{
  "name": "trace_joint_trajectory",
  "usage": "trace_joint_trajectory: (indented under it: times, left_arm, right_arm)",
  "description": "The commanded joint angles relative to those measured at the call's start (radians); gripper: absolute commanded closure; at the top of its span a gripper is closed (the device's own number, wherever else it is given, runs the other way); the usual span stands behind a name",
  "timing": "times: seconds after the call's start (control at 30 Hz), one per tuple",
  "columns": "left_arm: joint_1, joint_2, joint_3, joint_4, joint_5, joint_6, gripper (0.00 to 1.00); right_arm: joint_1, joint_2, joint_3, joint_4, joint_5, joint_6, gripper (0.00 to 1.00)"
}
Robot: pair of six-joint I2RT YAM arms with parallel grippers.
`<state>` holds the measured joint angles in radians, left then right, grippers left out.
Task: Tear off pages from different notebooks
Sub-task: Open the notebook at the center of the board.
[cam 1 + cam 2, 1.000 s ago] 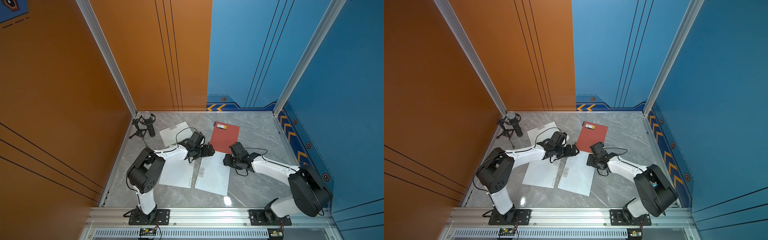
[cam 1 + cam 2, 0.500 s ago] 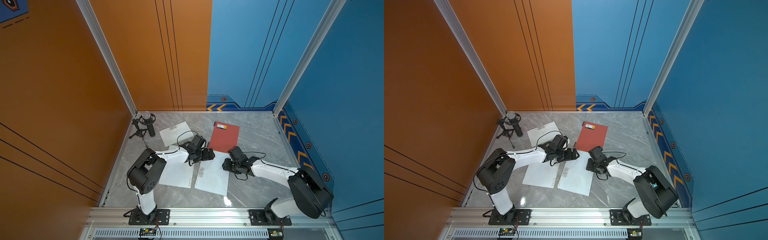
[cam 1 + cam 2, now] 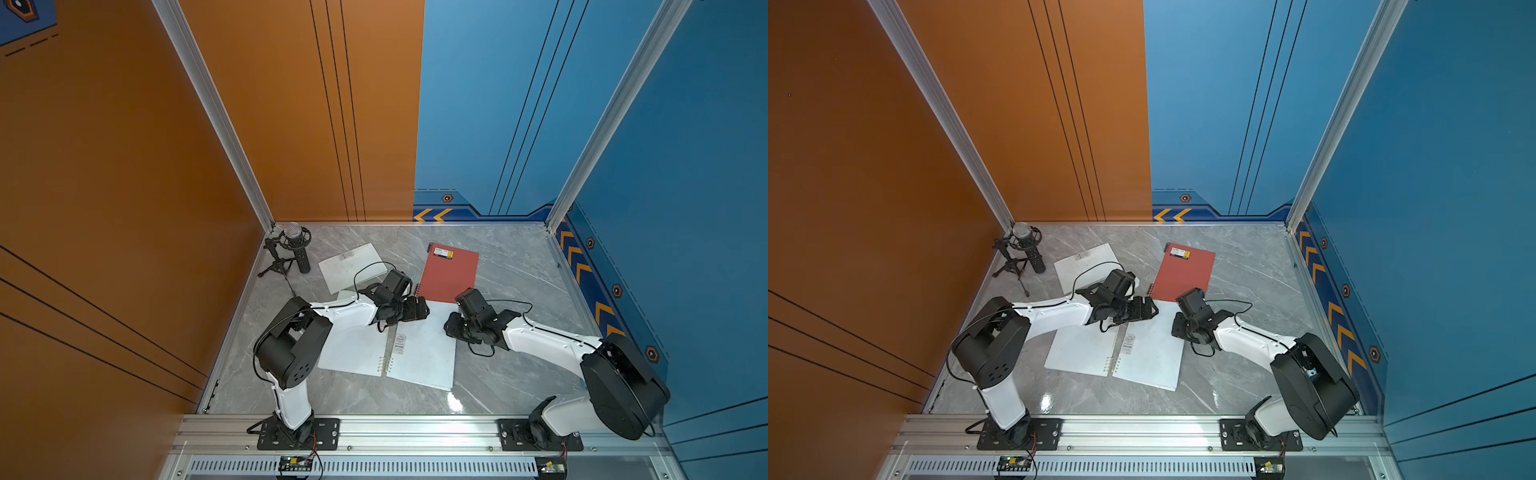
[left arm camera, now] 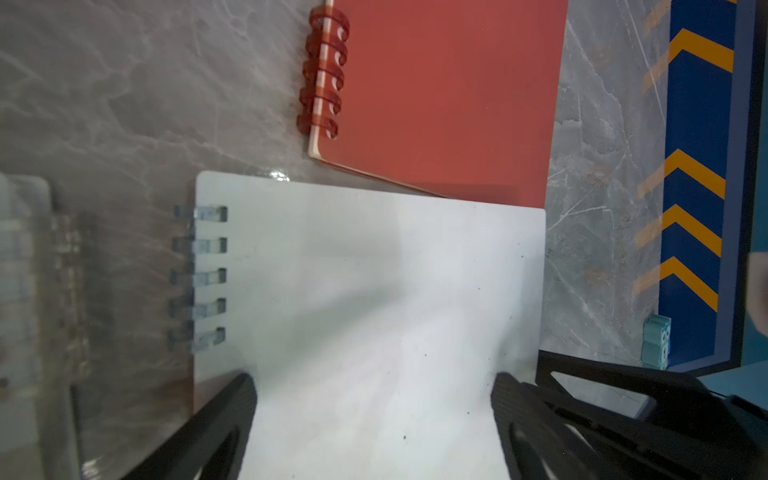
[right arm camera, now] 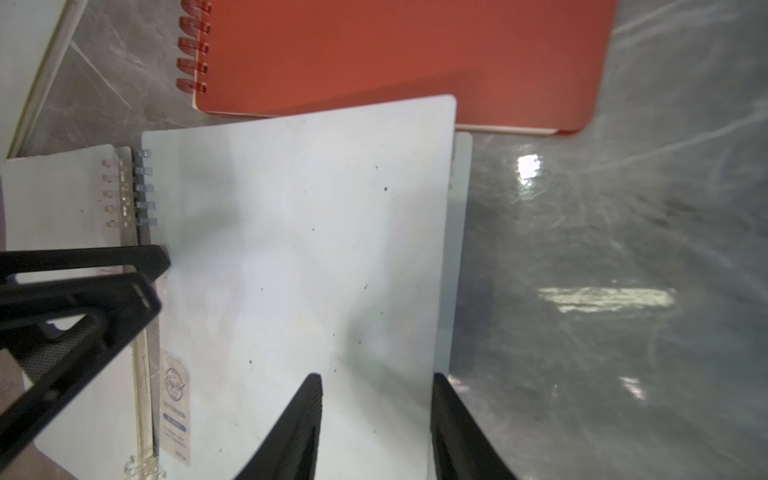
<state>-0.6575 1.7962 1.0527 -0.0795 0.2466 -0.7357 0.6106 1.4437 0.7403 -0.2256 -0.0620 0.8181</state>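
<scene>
**Left gripper** (image 4: 372, 388): jaws spread wide and holding nothing. It is poised over the far half of the right-hand frosted notebook (image 3: 424, 353), with one finger (image 4: 228, 407) beside the spiral edge. Whether it touches the cover cannot be told.

**Right gripper** (image 5: 376, 386): jaws partly apart, not pressed together. They straddle the free edge of the same notebook's cover (image 5: 291, 249), one finger over the cover and the other at its edge above the bench (image 3: 519, 332). Beside that edge a narrow strip of a lower layer (image 5: 460, 249) shows; whether it is a page or the back cover cannot be told.

**Around the grippers:**
- A grey label (image 5: 174, 407) sits on the cover near the spiral.
- The cover's far edge overlaps the near edge of the red-orange notebook (image 3: 451, 272). That notebook lies closed, with its black-yellow label (image 3: 443, 252) at a far corner.
- The left-hand frosted notebook (image 3: 353, 353) lies just beside the right-hand one, spiral to spiral, partly under the left arm (image 3: 345, 313).
- The small frosted notebook (image 3: 351, 266) lies farther back, near a microphone on a tripod (image 3: 293, 245) in the bench's far left corner.
</scene>
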Motion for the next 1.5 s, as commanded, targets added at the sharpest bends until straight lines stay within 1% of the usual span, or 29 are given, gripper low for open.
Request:
trace_joint_trajectory:
  times: [0.0,0.13,0.27,0.33,0.43,0.5,0.53,0.6,0.73,0.87,0.97,1.1,1.2,1.3,1.37,1.47]
  left_arm:
    - [0.017,-0.048,-0.016,-0.025,-0.008,-0.004,0.04]
    - [0.03,-0.077,-0.011,-0.025,-0.003,-0.003,0.01]
    - [0.057,-0.12,-0.01,-0.026,0.008,-0.011,0.02]
    - [0.076,-0.151,-0.014,-0.025,0.01,-0.018,0.02]
    - [0.109,-0.222,-0.016,-0.025,0.004,-0.025,0.02]
    - [0.139,-0.281,-0.049,-0.025,-0.005,-0.038,0.02]
    - [0.154,-0.31,-0.054,-0.024,-0.007,-0.044,0.02]
    - [0.189,-0.376,-0.071,-0.024,-0.016,-0.057,0.02]
    - [0.245,-0.46,-0.104,-0.023,-0.004,-0.058,0.02]
    - [0.293,-0.466,-0.153,-0.023,0.044,-0.074,0.02]
    - [0.315,-0.461,-0.2,-0.018,0.06,-0.086,0.02]
    - [0.341,-0.475,-0.243,-0.002,0.064,-0.094,0.02]
    - [0.346,-0.47,-0.247,0.001,0.07,-0.095,0.02]
    - [0.345,-0.456,-0.248,0.006,0.074,-0.102,0.02]
    - [0.346,-0.455,-0.251,0.008,0.069,-0.106,0.02]
    - [0.346,-0.463,-0.254,0.01,0.059,-0.108,0.02]
  right_arm:
    - [0.006,-0.031,0.056,-0.037,-0.012,-0.033,0.56]
    - [0.012,-0.035,0.079,-0.05,-0.01,-0.038,0.56]
    - [0.024,-0.053,0.1,-0.049,-0.011,-0.039,0.57]
    - [0.035,-0.064,0.117,-0.035,-0.025,-0.044,0.57]
    - [0.066,-0.058,0.151,0.017,-0.078,-0.05,0.54]
    - [0.083,-0.039,0.183,0.053,-0.111,-0.057,0.51]
    - [0.116,-0.026,0.2,0.076,-0.132,-0.062,0.49]
    - [0.143,0.004,0.236,0.122,-0.167,-0.071,0.46]
    - [0.191,0.08,0.317,0.209,-0.252,-0.098,0.37]
    - [0.231,0.164,0.398,0.204,-0.279,-0.138,0.34]
    - [0.238,0.204,0.413,0.224,-0.32,-0.147,0.31]
    - [0.246,0.196,0.401,0.259,-0.372,-0.186,0.19]
    - [0.25,0.175,0.375,0.3,-0.42,-0.205,0.03]
    - [0.251,0.145,0.351,0.323,-0.452,-0.22,0.0]
    - [0.251,0.136,0.359,0.301,-0.453,-0.239,0.0]
    - [0.256,0.133,0.363,0.322,-0.494,-0.25,0.0]
